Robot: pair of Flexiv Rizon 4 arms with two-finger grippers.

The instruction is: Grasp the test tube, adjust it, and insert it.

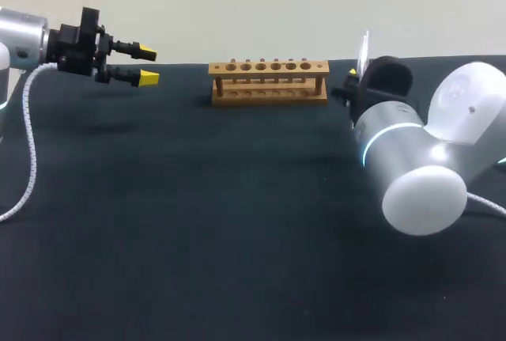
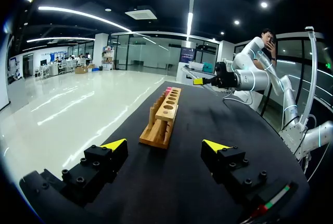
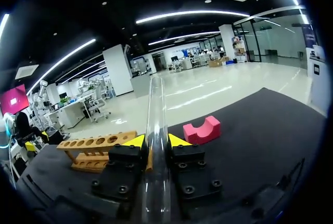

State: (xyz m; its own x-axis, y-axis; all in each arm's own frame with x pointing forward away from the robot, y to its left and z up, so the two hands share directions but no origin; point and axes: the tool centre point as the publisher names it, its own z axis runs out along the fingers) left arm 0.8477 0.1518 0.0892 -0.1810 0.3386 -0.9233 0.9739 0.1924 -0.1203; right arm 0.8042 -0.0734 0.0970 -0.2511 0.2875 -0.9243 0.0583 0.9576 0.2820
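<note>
Right wrist view: test tube (image 3: 156,109) upright in the right hand (image 3: 157,141)
Both fingers (image 3: 136,141) pinch it; left hand (image 2: 165,145) spread wide, empty, facing the wooden rack (image 2: 164,112)

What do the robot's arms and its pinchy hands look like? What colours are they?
Both arms are thick round tubes. The left arm is silvery, with a curly white cable beside it. The right arm is white and grey with a glowing pale-blue ring. The left gripper and right gripper are blocky black, bolted, with two pointed bright yellow tips each.
</note>
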